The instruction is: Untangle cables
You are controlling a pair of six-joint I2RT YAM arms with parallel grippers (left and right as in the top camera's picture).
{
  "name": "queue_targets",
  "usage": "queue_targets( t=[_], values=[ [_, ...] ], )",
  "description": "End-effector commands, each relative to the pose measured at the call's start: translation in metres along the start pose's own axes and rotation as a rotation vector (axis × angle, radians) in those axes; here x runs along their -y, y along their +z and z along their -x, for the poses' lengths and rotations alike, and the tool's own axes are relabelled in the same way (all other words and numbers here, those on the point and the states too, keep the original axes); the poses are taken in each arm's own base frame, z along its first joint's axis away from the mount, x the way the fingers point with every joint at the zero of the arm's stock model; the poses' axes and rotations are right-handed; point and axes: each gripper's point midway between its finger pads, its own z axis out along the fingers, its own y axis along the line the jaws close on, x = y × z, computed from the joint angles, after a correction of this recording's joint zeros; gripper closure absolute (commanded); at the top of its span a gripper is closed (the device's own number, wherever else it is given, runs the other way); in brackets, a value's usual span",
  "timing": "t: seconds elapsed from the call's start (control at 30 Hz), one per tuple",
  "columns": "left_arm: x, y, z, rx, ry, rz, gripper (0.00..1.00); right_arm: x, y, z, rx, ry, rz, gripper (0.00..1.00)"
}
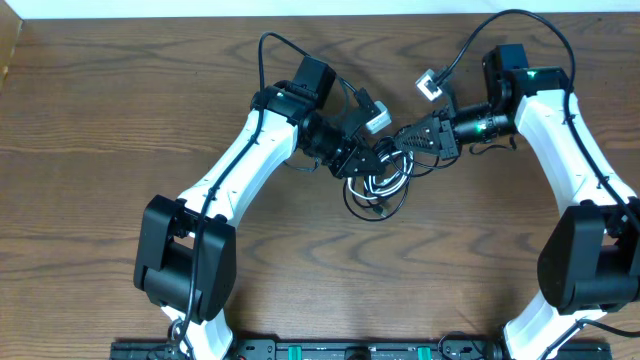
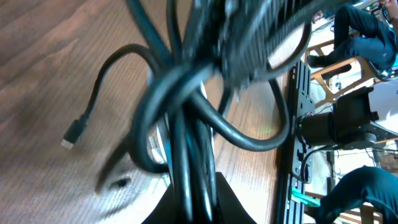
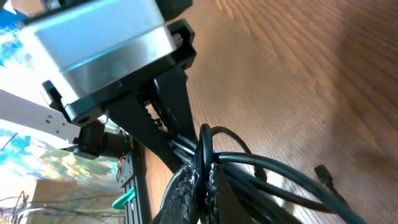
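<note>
The cables (image 1: pixel 375 186) form a tangle of black loops with a white strand among them at the table's middle. My left gripper (image 1: pixel 378 156) reaches into the tangle from the left. In the left wrist view the left gripper (image 2: pixel 196 190) is shut on several black cables (image 2: pixel 186 118), which rise in a bundle between its fingers (image 2: pixel 231 208). My right gripper (image 1: pixel 401 140) meets the tangle from the right. In the right wrist view the right gripper (image 3: pixel 204 182) is shut and holds no cable. A loose plug end (image 2: pixel 69 138) hangs above the wood.
The wooden table (image 1: pixel 100 150) spreads out around the tangle. The arms' own thicker black cables (image 1: pixel 505 20) arch above the wrists. A black rail (image 1: pixel 330 350) runs along the front edge. Another plug end (image 3: pixel 323 174) hangs above the wood.
</note>
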Motion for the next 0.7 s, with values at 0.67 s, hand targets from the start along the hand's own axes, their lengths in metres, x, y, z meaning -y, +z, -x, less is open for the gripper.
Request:
queue_targets(
  t=[0.67],
  values=[
    [-0.019, -0.014, -0.003, 0.01, -0.132, 0.052, 0.93, -0.022, -0.05, 0.024, 0.155, -0.085, -0.017, 0.75]
  ],
)
